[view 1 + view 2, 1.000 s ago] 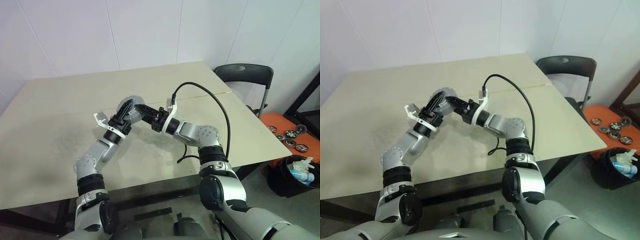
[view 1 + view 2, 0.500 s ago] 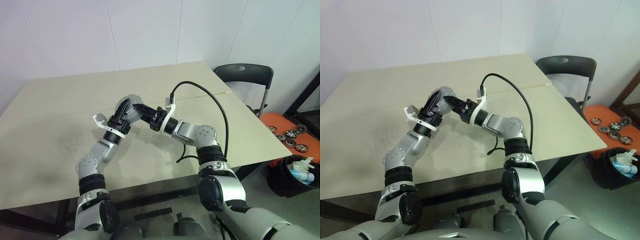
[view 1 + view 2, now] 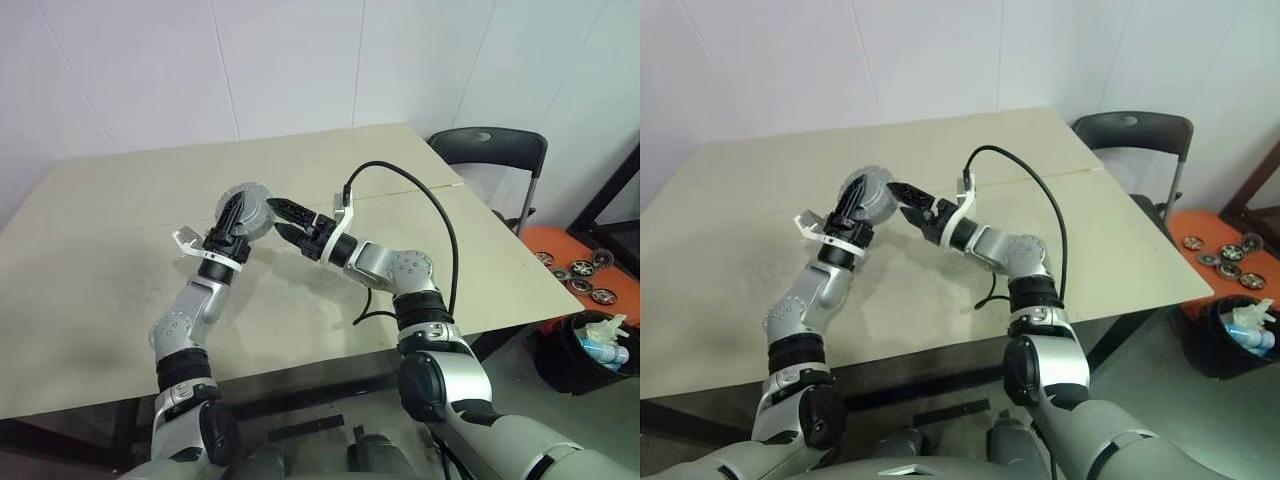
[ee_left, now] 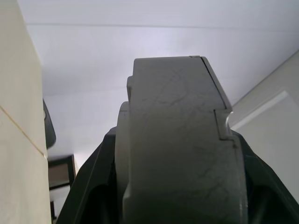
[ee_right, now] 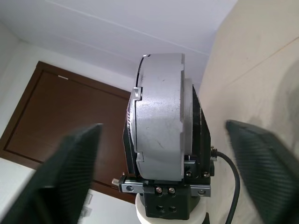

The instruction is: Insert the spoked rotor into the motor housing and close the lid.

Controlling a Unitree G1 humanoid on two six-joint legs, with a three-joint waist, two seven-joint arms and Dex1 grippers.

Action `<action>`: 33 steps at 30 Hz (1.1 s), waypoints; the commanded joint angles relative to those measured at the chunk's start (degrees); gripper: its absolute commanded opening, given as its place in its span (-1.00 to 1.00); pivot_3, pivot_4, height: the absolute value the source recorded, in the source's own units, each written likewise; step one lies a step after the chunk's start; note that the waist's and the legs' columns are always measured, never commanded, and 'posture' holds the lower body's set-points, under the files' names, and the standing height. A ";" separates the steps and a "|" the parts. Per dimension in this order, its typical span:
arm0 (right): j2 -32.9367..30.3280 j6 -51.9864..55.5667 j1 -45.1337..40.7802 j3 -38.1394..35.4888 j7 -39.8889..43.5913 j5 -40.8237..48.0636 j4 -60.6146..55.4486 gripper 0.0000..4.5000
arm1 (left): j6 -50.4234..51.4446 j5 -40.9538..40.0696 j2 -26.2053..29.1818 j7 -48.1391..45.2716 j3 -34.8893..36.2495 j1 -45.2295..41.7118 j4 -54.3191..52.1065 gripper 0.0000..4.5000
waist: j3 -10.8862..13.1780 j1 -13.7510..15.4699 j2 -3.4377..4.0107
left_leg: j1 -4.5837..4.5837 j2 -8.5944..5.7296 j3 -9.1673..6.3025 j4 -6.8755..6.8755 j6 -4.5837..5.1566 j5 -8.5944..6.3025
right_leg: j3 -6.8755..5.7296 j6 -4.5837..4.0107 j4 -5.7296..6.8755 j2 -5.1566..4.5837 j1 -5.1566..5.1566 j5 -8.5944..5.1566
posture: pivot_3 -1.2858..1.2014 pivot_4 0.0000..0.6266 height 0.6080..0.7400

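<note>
Surface: beige surface (image 3: 120,290) spanned mid-frame.
Left tool (image 3: 237,214): clamped on motor housing (image 3: 247,208), centre-left, lifted; lid seemingly closed on it.
Right tool (image 3: 285,218): fingers apart, just beside it.

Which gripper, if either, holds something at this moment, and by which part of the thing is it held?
The left gripper holds the round grey motor housing above the table, fingers clamped on its opposite flat faces. The right gripper is open beside it, holding nothing.
</note>
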 commanded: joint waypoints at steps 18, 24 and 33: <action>2.09 -0.15 -0.89 0.73 1.07 0.17 -2.25 1.00 | -30.27 18.71 7.38 5.07 3.47 -3.67 10.81 -0.04 | 0.00 -0.01 -0.02 | 0.02 0.01 0.02 0.01 0.00 0.00 | 0.01 -0.01 0.00 0.05 0.00 0.04 | 0.03 -1.00 1.00; 1.68 0.04 -0.61 0.87 1.43 0.35 -3.71 1.00 | -34.91 25.14 10.20 4.38 3.25 -4.26 19.68 -0.04 | 0.00 0.05 -0.03 | 0.01 0.00 0.00 0.01 0.00 0.00 | 0.01 0.03 0.00 0.03 0.00 0.06 | 0.03 -1.00 1.00; 1.87 -0.25 -0.05 1.44 1.62 -0.06 -4.33 1.00 | -37.79 29.09 9.97 4.95 3.90 -4.40 22.93 0.11 | -0.01 -0.12 -0.03 | 0.03 -0.01 0.00 0.02 0.00 0.00 | 0.01 0.07 0.02 0.02 0.00 0.08 | 0.03 -1.00 1.00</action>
